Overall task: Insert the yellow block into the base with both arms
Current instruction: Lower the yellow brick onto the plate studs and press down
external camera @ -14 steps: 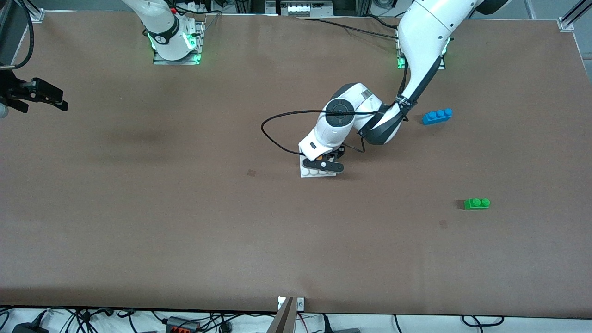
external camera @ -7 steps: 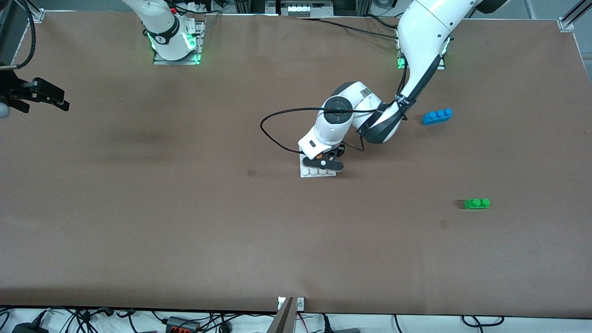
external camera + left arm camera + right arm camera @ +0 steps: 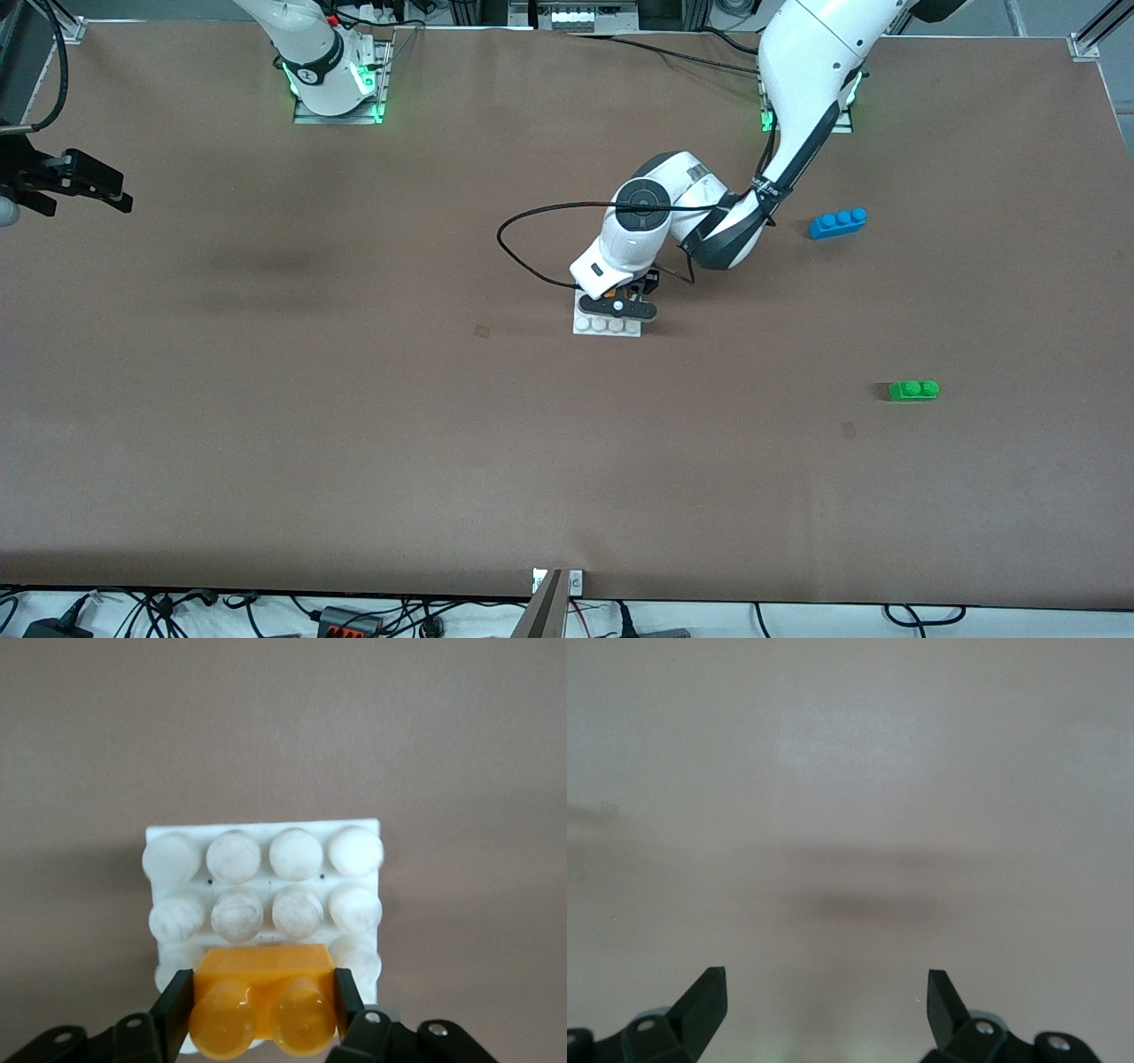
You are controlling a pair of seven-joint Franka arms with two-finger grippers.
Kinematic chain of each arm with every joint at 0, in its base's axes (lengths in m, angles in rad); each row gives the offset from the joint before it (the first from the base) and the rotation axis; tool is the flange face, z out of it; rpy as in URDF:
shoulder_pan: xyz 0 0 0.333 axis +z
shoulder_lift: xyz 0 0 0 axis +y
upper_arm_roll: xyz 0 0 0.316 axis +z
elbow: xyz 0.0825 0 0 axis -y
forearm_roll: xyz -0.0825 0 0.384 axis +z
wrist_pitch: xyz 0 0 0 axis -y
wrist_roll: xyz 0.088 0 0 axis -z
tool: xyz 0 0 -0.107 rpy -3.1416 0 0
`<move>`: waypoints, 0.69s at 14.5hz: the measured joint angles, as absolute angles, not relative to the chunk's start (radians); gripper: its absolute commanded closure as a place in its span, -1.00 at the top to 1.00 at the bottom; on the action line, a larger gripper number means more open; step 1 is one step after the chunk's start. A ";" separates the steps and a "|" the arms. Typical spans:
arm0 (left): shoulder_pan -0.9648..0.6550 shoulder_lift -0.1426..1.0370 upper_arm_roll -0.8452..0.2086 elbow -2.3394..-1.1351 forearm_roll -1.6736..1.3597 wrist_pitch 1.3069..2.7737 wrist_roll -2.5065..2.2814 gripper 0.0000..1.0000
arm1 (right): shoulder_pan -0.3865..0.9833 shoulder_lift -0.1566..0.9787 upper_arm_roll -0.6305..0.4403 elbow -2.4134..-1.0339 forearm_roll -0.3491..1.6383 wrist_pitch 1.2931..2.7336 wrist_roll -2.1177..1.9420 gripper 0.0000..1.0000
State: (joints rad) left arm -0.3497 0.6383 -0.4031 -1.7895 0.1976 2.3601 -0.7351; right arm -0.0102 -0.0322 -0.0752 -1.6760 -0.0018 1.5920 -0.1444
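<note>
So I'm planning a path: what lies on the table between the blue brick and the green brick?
Nothing: in the front view, only bare brown table runs between the blue brick and the green brick.

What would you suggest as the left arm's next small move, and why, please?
Probably press straight down: the left gripper is shut on the yellow block, which sits over the base at an edge row, seemingly not yet seated. The right gripper waits open over bare table.

Robotics lab: bolted arm bases (image 3: 337, 84), cables (image 3: 354, 616), brown table (image 3: 354, 443).
</note>
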 measured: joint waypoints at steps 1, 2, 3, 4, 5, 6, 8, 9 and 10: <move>-0.352 0.640 -0.403 -1.796 0.201 2.361 -0.741 -0.01 | -0.010 -0.032 -0.075 -1.676 -0.002 1.592 -0.144 1.00; -0.352 0.640 -0.402 -1.801 0.201 2.363 -0.743 -0.01 | -0.010 -0.032 -0.075 -1.676 -0.002 1.592 -0.144 1.00; -0.352 0.640 -0.402 -1.802 0.201 2.365 -0.744 -0.01 | -0.010 -0.032 -0.075 -1.676 -0.001 1.592 -0.144 1.00; -0.352 0.640 -0.402 -1.802 0.201 2.366 -0.744 0.05 | -0.010 -0.032 -0.075 -1.676 -0.001 1.592 -0.144 1.00; -0.352 0.640 -0.402 -1.802 0.201 2.366 -0.744 0.52 | -0.010 -0.032 -0.075 -1.676 0.000 1.592 -0.144 1.00; -0.352 0.640 -0.402 -1.802 0.201 2.366 -0.747 1.00 | -0.010 -0.032 -0.075 -1.676 0.001 1.592 -0.144 1.00; -0.350 0.639 -0.402 -1.801 0.201 2.375 -0.769 1.00 | -0.010 -0.032 -0.075 -1.676 0.002 1.592 -0.144 1.00; -0.346 0.635 -0.402 -1.798 0.202 2.377 -0.780 1.00 | -0.010 -0.032 -0.075 -1.676 0.002 1.592 -0.144 1.00; -0.337 0.623 -0.403 -1.794 0.202 2.370 -0.784 1.00 | -0.010 -0.032 -0.075 -1.676 0.002 1.592 -0.144 1.00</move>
State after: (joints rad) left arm -0.3366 0.6230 -0.4028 -1.7939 0.2015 2.3695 -0.7845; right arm -0.0102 -0.0322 -0.0753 -1.6760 0.0020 1.5920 -0.1443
